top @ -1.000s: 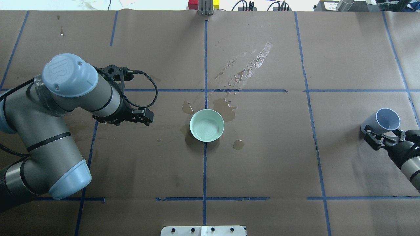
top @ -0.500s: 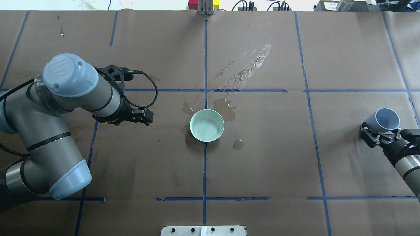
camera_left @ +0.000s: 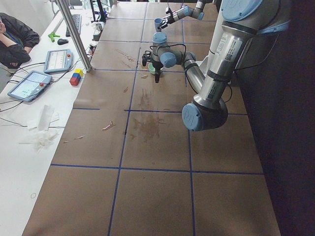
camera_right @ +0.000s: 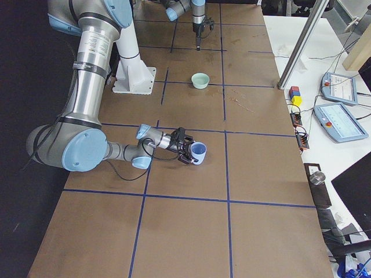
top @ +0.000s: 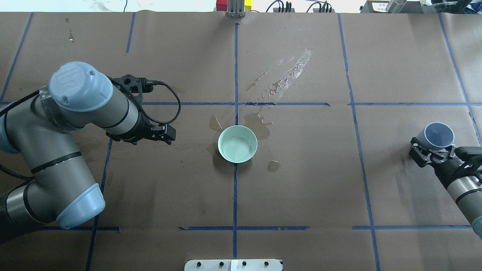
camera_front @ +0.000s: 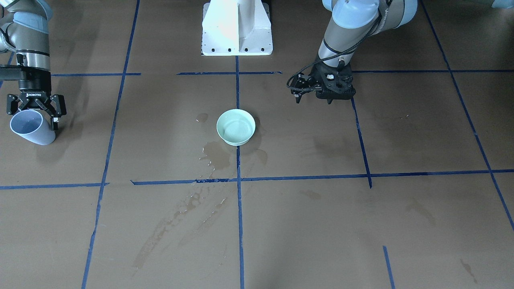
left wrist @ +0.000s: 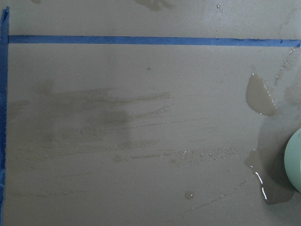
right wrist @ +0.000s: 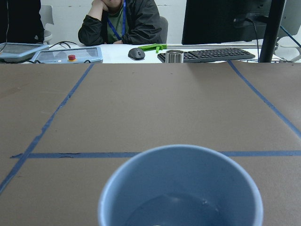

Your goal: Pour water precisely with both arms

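Note:
My right gripper [top: 433,147] is open around a blue-grey cup [top: 439,134] at the table's right edge, low over the paper and nearly upright. In the front-facing view the gripper [camera_front: 35,114] and cup [camera_front: 31,128] are at the far left. The right wrist view shows the cup's rim [right wrist: 181,155] and a little clear water [right wrist: 178,209] at its bottom. A pale green bowl [top: 237,144] stands at the table's centre. My left gripper [top: 165,133] is wide open and empty, hanging left of the bowl.
Glinting puddles [top: 286,77] and wet stains [top: 260,124] lie on the brown paper beyond and around the bowl. Blue tape lines [top: 235,188] grid the table. The white pedestal [camera_front: 237,28] stands at the near edge. A seated person [right wrist: 122,23], tablets and a keyboard are past the table.
My right gripper has shifted slightly left and away with the cup, and the cup has tipped back towards upright. The left arm and the bowl have not moved.

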Robot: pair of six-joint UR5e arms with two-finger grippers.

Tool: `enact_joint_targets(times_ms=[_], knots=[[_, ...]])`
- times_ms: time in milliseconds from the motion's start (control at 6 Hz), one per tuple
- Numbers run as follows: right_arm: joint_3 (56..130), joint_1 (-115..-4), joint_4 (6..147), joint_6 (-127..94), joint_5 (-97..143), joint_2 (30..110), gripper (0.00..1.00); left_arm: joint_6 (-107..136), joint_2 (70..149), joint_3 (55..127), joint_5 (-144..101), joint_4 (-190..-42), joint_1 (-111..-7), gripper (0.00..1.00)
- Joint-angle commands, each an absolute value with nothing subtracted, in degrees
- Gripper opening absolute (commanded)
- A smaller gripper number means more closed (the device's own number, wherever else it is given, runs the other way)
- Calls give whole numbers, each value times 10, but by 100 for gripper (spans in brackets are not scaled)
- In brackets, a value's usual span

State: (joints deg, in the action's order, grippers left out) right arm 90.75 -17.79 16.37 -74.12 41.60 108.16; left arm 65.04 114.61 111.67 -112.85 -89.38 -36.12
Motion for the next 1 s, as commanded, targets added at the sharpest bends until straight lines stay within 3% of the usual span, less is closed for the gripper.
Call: enact_joint_targets(times_ms=[0,500,667,833], knots=[[893,-179,163,-738,404,1078,100,650,1147,1116,-1129,-894,-361,100],[890,-178,163,-736,397,1077,100,650,1146,1115,-1129,-894,-360,100],[891,-178,163,-737,397,1074,93,650,1146,1115,-1129,-894,-360,100],[891,-178,156,-737,396,1058,37,650,1146,1115,-1129,-894,-361,100]])
